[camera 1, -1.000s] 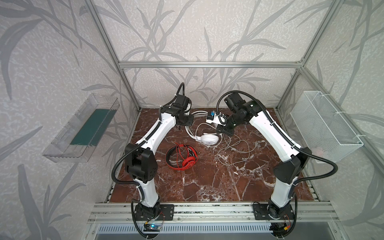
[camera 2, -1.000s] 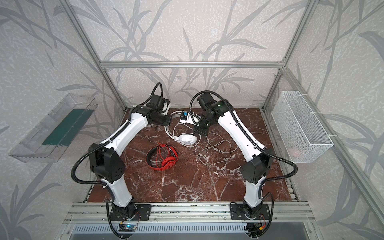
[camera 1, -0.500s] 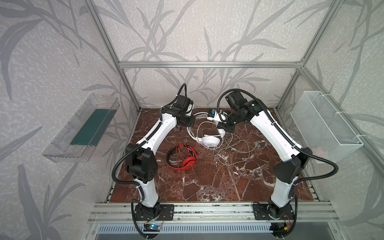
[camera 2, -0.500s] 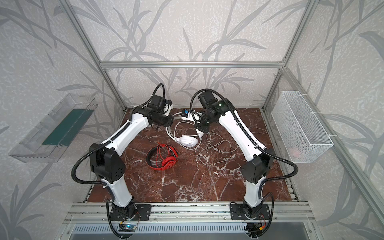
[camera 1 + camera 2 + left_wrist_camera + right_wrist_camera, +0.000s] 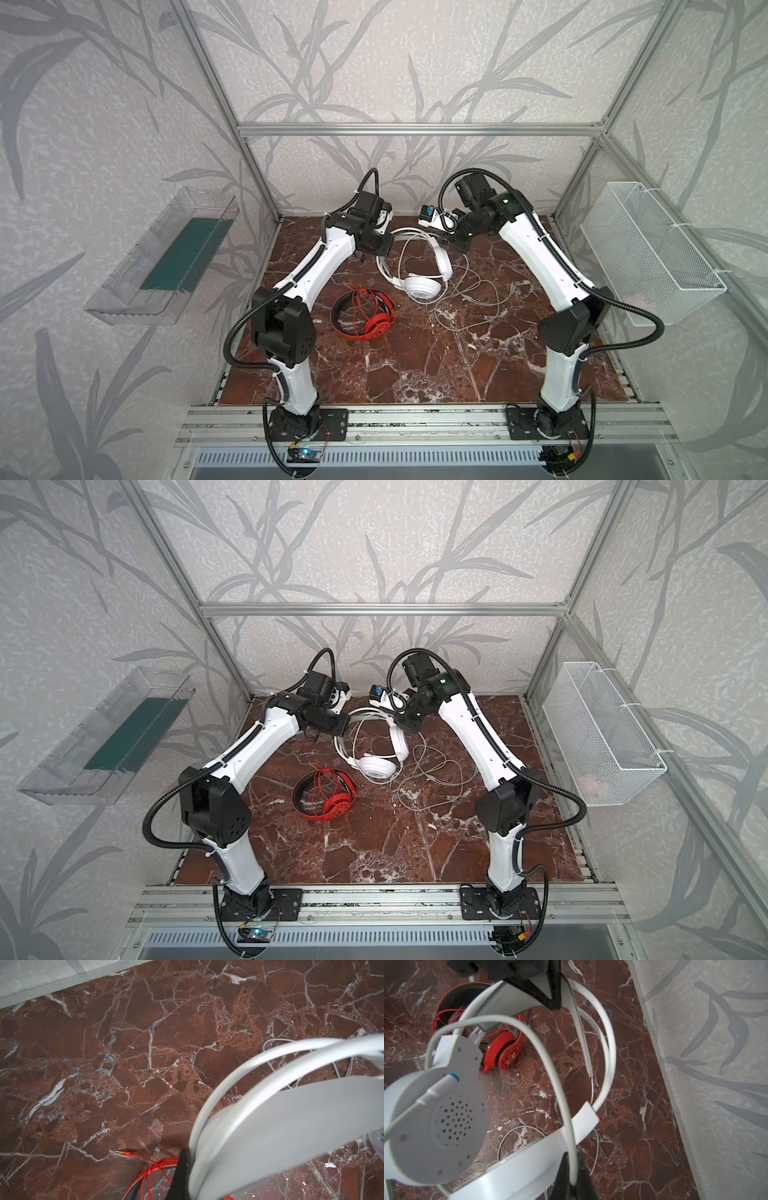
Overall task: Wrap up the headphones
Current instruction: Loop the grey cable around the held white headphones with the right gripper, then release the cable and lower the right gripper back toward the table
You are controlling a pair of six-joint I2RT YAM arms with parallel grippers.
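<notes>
The left jaws clamp the band of the large white plastic over-ear headphones [image 5: 422,286], steadying them at the red-brown marble table's [image 5: 415,365] 12 o'clock side so the right jaws, pinched on their white-grey cable [image 5: 549,1065], can likely wind it. At their 7 o'clock lie the red plastic headphones [image 5: 376,322].

The red-brown marble surface [image 5: 415,365] carries the red headphones [image 5: 377,325] left of centre. Loose white cable [image 5: 467,298] loops lie right of them, mid-frame.

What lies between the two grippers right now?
The white headphones' band and a loop of cable span between left gripper and right gripper, clearest in the right wrist view.
</notes>
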